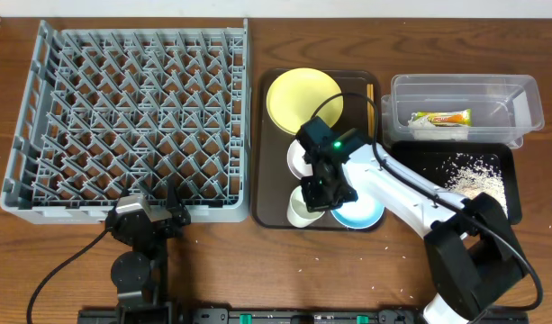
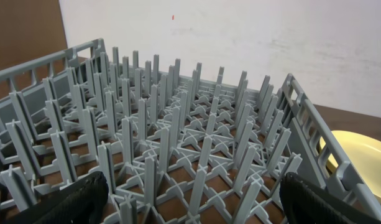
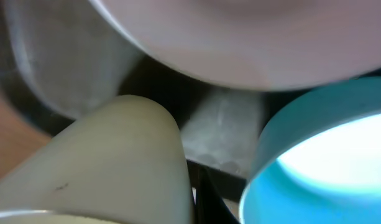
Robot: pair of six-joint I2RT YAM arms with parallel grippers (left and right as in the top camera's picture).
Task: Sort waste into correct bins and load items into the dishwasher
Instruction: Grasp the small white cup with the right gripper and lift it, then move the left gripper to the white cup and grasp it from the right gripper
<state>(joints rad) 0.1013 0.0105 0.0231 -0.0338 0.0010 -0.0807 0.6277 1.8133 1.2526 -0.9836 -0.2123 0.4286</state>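
Picking dishes off the brown tray (image 1: 271, 135) is the step in hand, I judge. My right gripper (image 1: 325, 191) has its jaws closed. The pale green cup (image 3: 97, 162) is close at its left side and the light blue bowl (image 3: 314, 162) just beside on its right. Whether the cup's rim is pinched, I cannot tell. The next move calls for a straight lift, then a carry leftward to the dish rack (image 1: 131, 117). My left gripper (image 2: 190, 205) hangs wide open there.

right claw (image 1: 323, 193) hemmed by cup (image 1: 299, 209), blue bowl (image 1: 362, 215), white bowl (image 1: 297, 158)
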